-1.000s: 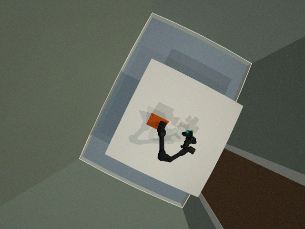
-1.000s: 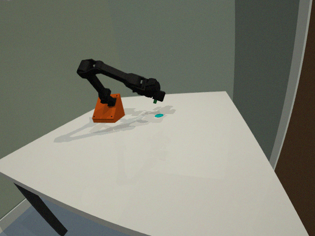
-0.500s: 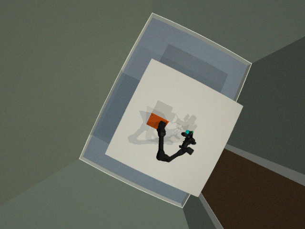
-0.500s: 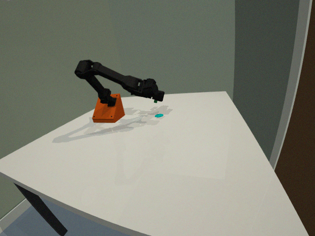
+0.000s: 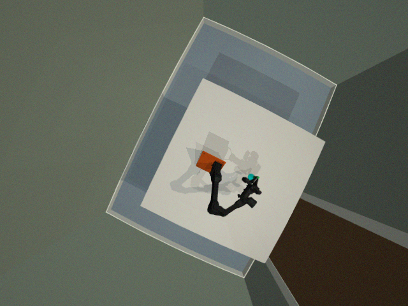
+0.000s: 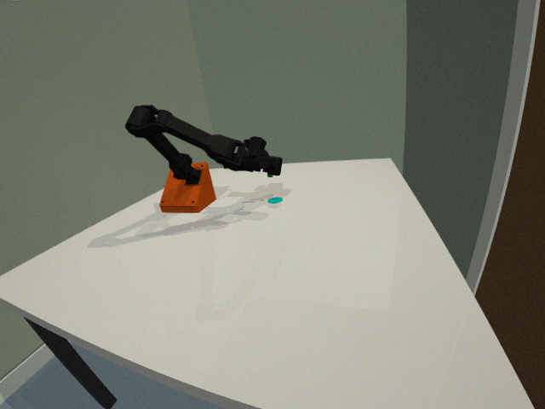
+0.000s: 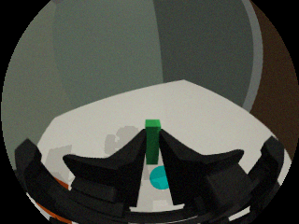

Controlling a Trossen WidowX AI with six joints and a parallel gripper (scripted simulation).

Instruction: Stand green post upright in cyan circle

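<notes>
My gripper point(image 7: 152, 133) point(image 6: 272, 172) point(image 5: 253, 182) is shut on the green post point(image 7: 152, 140) point(image 6: 270, 175) point(image 5: 257, 177). The post stands up between the fingers in the wrist view, and only its lower tip shows below the fingers in the exterior view. The gripper holds it in the air above the white table point(image 6: 307, 273), well off the surface. The cyan circle point(image 7: 160, 178) point(image 6: 275, 200) point(image 5: 250, 176) lies flat on the table just below the gripper and is partly hidden by the fingers in the wrist view.
The arm's orange base point(image 6: 188, 190) point(image 5: 206, 160) stands on the table behind and to the left of the circle. The table's edges are far from the circle on all sides.
</notes>
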